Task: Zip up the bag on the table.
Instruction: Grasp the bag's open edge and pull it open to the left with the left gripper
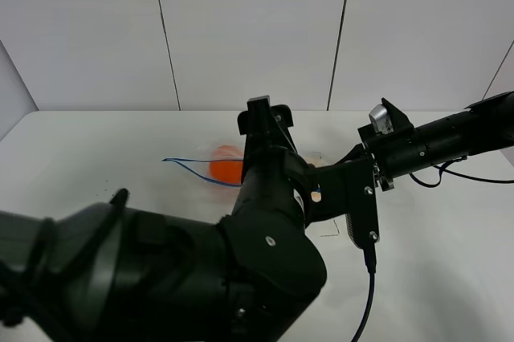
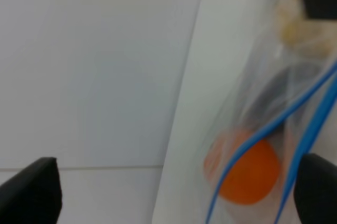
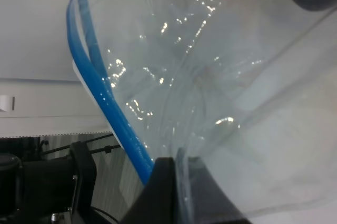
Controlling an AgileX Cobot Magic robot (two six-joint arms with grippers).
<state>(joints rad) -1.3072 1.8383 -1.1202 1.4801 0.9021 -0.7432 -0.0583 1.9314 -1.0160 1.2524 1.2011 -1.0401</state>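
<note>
The table [image 1: 88,149] is a broad white top, and its far edge meets a pale panelled wall [image 1: 241,29]. There is bare surface on the left and on the near right. The middle is crowded, because my own left arm [image 1: 241,262] fills the near foreground and hides much of what lies behind it. My right arm reaches in from the right edge, with a black cable [image 1: 365,302] hanging below it.

The bag [image 1: 229,167] lies around the middle of the table, toward the far side. It is clear crinkled plastic, and its blue zipper strip [image 1: 191,168] is parted into two lips at the left end. Through the plastic I see an orange [image 2: 247,174], a dark eggplant [image 2: 274,90] beyond it, and a blurred yellow fruit [image 2: 295,24] farther along.

My left gripper [image 2: 176,182] is spread wide with nothing in it. The bag's mouth end sits just beside one finger [image 2: 318,187], and I cannot tell whether they touch. My right gripper [image 3: 181,195] is closed tight, pinching a fold of the bag's plastic between its fingers close by the zipper strip.
</note>
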